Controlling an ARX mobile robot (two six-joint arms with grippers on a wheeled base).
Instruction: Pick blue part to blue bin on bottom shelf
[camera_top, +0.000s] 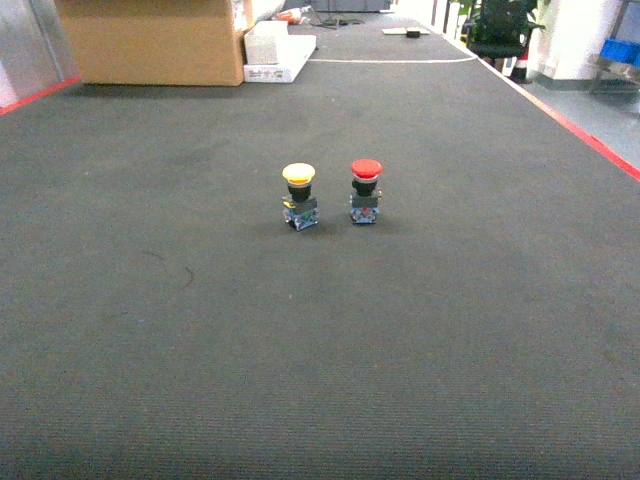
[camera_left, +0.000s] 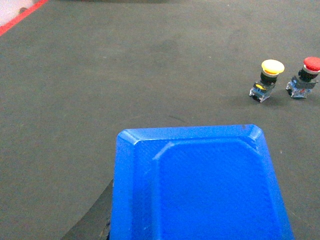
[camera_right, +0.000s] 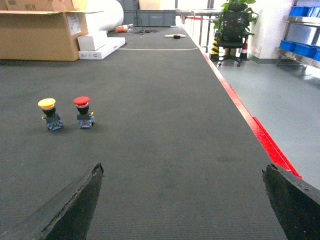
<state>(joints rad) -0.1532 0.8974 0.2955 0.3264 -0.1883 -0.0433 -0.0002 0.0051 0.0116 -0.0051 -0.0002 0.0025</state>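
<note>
Spread wide across every view, a dark ribbed mat (camera_top: 320, 350), edged in red tape along the right. At the upper left of the head view, a big cardboard box (camera_top: 150, 40) with white cartons (camera_top: 278, 55) beside it. Far off at the upper right of the right wrist view, a steel rack (camera_right: 300, 52) carrying blue bins (camera_right: 295, 46), well apart from everything else; no telling from here which tier is the bottom shelf. Filling the lower middle of the left wrist view, a flat blue part (camera_left: 200, 185) with clipped corners and a raised rim, close under the camera and judged to be carried there; only one dark finger (camera_left: 92, 220) of the left gripper peeking out at its lower left edge, so cannot tell whether those jaws are clamped on it. Right gripper (camera_right: 182, 169) low at the bottom of its own view, jaws wide apart with nothing between them. Smallest of all, mid-mat, a yellow push-button (camera_top: 299, 196) and a red push-button (camera_top: 365, 190), upright, just beside each other. Step in hand, by judgement: transport rather than pickup. Next called for: turning toward the rack at the right, closing the gap, then finding a blue bin on the lowest tier before lowering the part in.
</note>
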